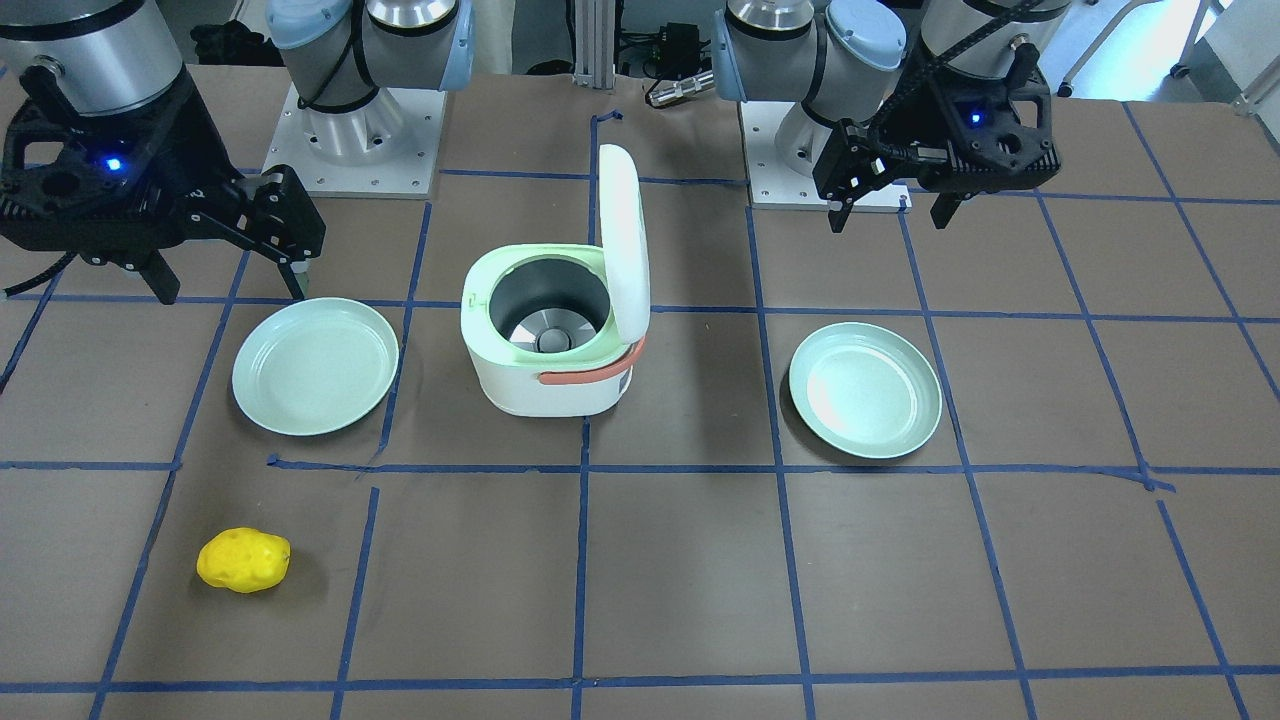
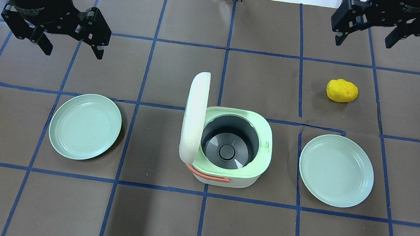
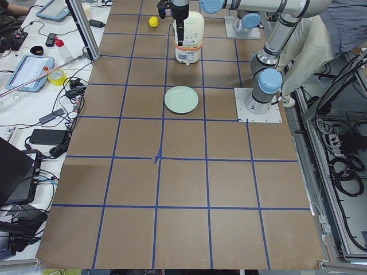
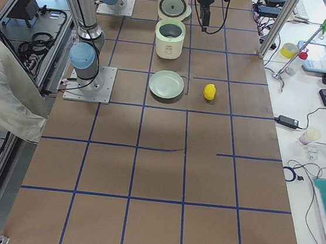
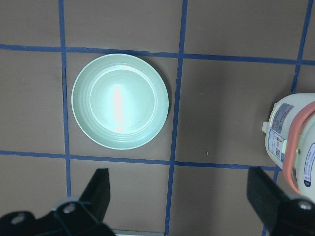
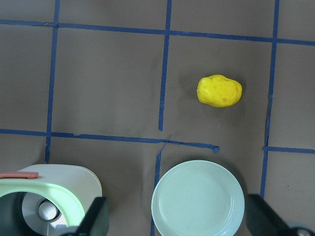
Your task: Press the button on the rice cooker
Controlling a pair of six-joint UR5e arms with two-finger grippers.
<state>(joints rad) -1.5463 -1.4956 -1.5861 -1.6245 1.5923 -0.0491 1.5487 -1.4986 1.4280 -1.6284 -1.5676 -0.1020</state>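
You had the white and pale-green rice cooker [image 2: 261,144] sitting near the middle of the brown paper-covered desk [image 2: 157,221]. It was between two round pale-green plates, one on the robot's left [image 2: 85,126] and one on its right [image 2: 336,170]. Each plate was bare and lay apart from the cooker. The cooker's white lid [image 2: 194,117] stood upright on the cooker's left side, and you could look straight down into the grey inner chamber. Its orange handle [image 2: 208,175] lay folded around the cooker's left side. I could not pick out the button itself in any view.

Your left hand [image 2: 74,51] hung above the desk, past the far edge of the left plate and well apart from the cooker. Its two fingers were spread wide with nothing between them. Its wrist camera looked down on that plate, with the cooker's side just showing at the edge.

Your right hand [image 2: 363,42] hung over the far right part of the desk, also spread wide and holding nothing. A lumpy yellow potato-shaped toy [image 2: 341,91] lay on the desk between that hand and the right plate, touching neither. Blue tape lines [image 2: 224,73] divided the desk into squares.
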